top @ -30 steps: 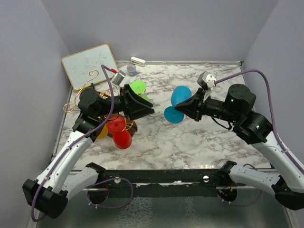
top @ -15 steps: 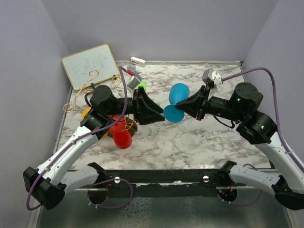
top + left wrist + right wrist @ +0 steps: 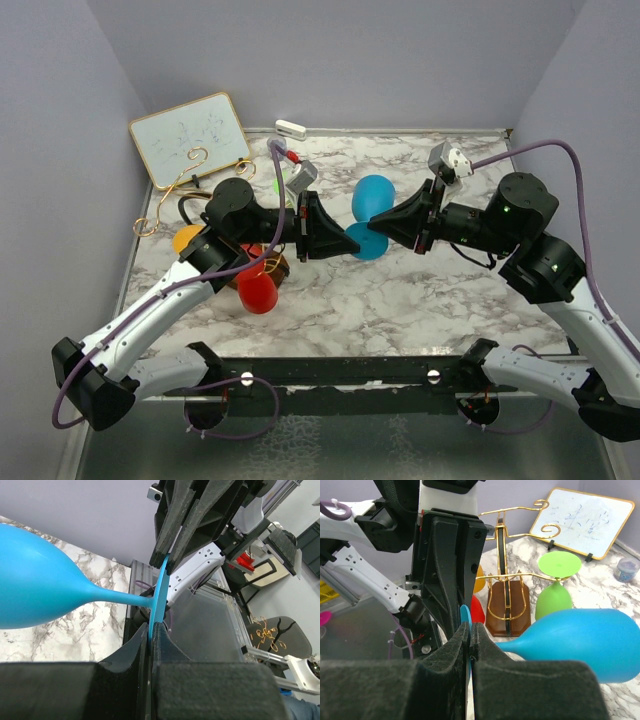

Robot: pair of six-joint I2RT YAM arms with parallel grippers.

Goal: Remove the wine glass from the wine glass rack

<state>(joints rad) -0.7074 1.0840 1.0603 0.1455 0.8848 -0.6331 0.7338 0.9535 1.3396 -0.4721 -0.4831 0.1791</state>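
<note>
From above, the blue wine glass (image 3: 372, 196) is off the wine glass rack (image 3: 272, 267). It hangs on its side in the air over the middle of the marble bench (image 3: 420, 300), between the two arms. The right jaws hold its round foot, as they did a moment ago. What has changed is the left arm. A second ago its jaws were back by the rack, near the green glass. Now it has swung over to the middle, and the left jaws meet the same blue foot from the other side. A red glass (image 3: 258, 290) and an orange glass (image 3: 185, 238) are by the rack, and a whiteboard (image 3: 188, 135) leans in the far corner. In the left wrist view, the left jaws are shut tight on the thin edge of the foot, and the right jaws pinch the far edge of it. The blue bowl sticks out to one side. In the right wrist view, the right jaws are shut on the foot too, with the left jaws just across from them. The rack stands well behind, and the green glass (image 3: 555, 597) hangs on it upside down. This looks like a pass from one arm to the other, so the glass seems nearly done with, and only needs putting down.
</note>
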